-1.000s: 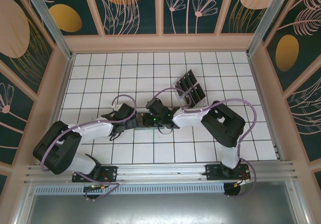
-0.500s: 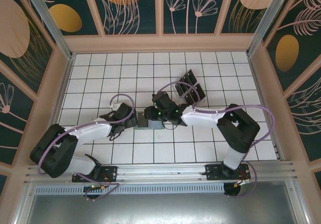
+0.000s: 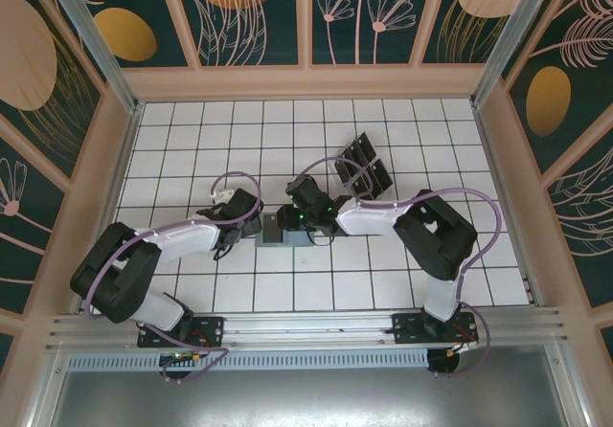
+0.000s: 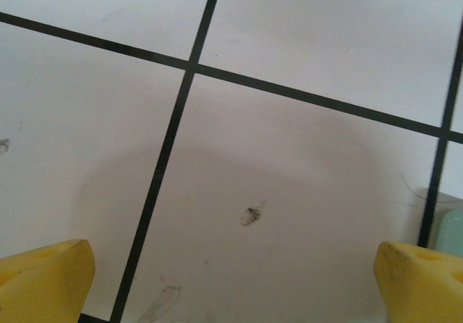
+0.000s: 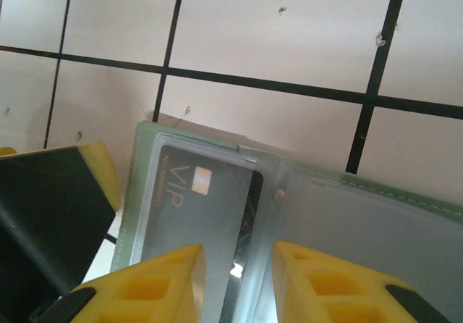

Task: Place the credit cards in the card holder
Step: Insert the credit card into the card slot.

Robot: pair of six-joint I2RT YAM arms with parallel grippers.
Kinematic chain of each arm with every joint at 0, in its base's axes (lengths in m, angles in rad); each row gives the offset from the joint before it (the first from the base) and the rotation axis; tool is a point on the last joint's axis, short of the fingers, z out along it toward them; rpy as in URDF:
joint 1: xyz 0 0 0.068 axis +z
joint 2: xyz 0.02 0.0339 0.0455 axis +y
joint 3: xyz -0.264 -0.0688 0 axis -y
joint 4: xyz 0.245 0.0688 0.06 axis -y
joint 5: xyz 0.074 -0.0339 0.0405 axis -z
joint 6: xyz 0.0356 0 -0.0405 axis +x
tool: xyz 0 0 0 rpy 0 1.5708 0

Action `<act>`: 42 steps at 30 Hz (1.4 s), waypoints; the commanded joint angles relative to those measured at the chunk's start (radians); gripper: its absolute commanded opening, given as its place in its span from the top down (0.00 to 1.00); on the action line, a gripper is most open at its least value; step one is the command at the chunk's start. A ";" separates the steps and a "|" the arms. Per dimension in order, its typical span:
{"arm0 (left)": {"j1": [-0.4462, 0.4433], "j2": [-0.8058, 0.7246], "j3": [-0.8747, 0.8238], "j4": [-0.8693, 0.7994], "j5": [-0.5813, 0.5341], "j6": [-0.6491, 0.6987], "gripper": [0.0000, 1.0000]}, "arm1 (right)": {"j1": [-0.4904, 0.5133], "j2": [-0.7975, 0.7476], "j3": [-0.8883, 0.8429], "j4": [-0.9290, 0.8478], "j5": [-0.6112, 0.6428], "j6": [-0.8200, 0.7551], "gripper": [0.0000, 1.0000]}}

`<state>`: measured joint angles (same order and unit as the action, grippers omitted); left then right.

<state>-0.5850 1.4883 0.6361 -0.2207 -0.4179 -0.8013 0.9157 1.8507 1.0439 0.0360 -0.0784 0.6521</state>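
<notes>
Your right fingers (image 5: pixel 163 287) hang low over the opened small flat sage-green rectangular card holder (image 5: pixel 362 221), drawn close together with only a narrow gap. The near end of a glossy dark grey credit card (image 5: pixel 195 214) marked VIP runs into that gap, but you cannot tell whether the fingers are pinching it or merely riding beside it. The card lies flat within the holder's left half, just ahead of the left-hand one of those fingers and square to the rim. I judge that is why the wrist is held so low: a thin card slides under a pocket lip only if it goes in nearly parallel. Your left fingers (image 4: pixel 43 279) are spread wide and released, with bare white tiled desk (image 4: pixel 289 156) between them and a pale green corner of the holder just beside the right-hand tip. In the right wrist view one left tip sits just beside the holder's left edge, most likely as a stop so the light case cannot skate away under the push. The other dark cards (image 3: pixel 365 170) wait well beyond the right fingers, on their far side.
</notes>
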 commanded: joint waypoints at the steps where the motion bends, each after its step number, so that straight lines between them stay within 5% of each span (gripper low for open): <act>1: 0.009 0.016 0.004 -0.021 -0.030 0.005 0.01 | -0.006 0.026 0.043 -0.003 -0.006 -0.022 0.71; 42: 0.010 0.065 -0.073 0.104 0.061 0.002 0.01 | 0.018 0.082 0.134 -0.041 -0.018 -0.007 0.74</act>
<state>-0.5816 1.5101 0.5991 -0.1535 -0.4210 -0.8013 0.9276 1.9736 1.1778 0.0090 -0.1059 0.6525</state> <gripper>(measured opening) 0.988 0.264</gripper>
